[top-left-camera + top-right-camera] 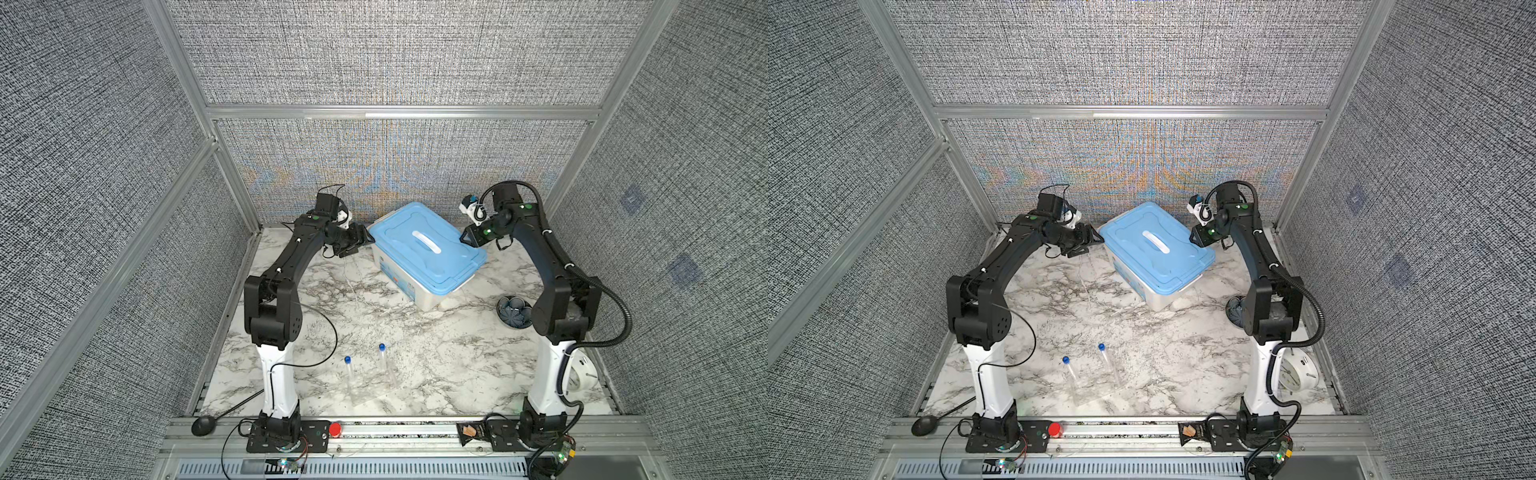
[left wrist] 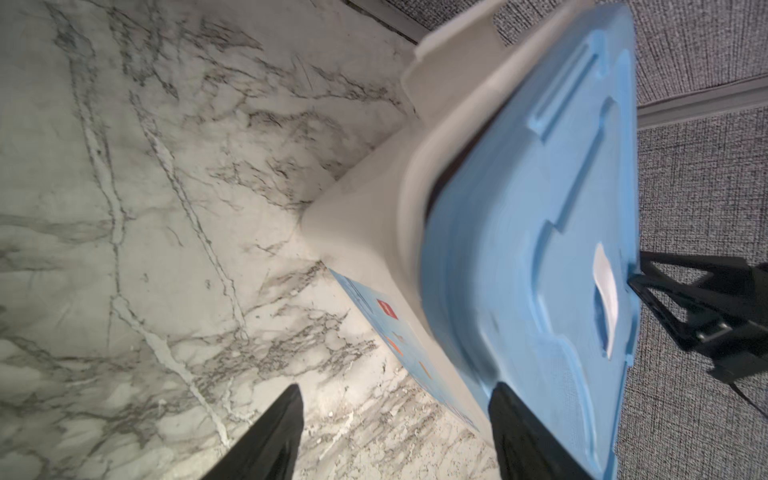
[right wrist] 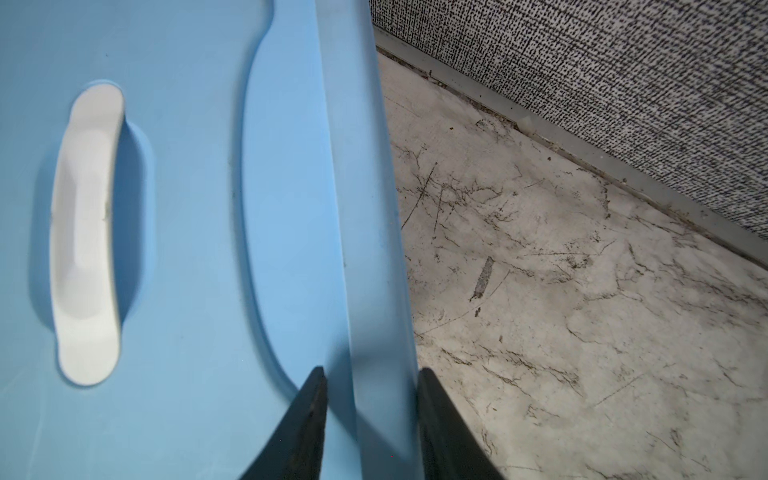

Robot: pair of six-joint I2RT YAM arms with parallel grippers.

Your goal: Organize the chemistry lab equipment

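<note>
Marble-patterned tabletop (image 1: 436,374), enclosed by grey fabric walls. Near the front edge, between the arm bases, are two clear blue-capped tubes lying apart: left tube (image 1: 350,374), right tube (image 1: 385,363). Their bodies are faint against the marble. One white clock (image 1: 1298,372) is largely hidden behind the right arm's base. One dark dish (image 1: 513,311) is partly covered by the right elbow, its contents unclear. At the back is one white box (image 1: 424,297) with its blue lid (image 1: 424,245) askew. The box's side label (image 2: 386,316) has unreadable print. Left gripper (image 1: 362,245): fingers spread at the lid's corner, grasping nothing. Right gripper (image 3: 371,372): fingers straddle the lid's rim, but I cannot tell whether they pinch it.
</note>
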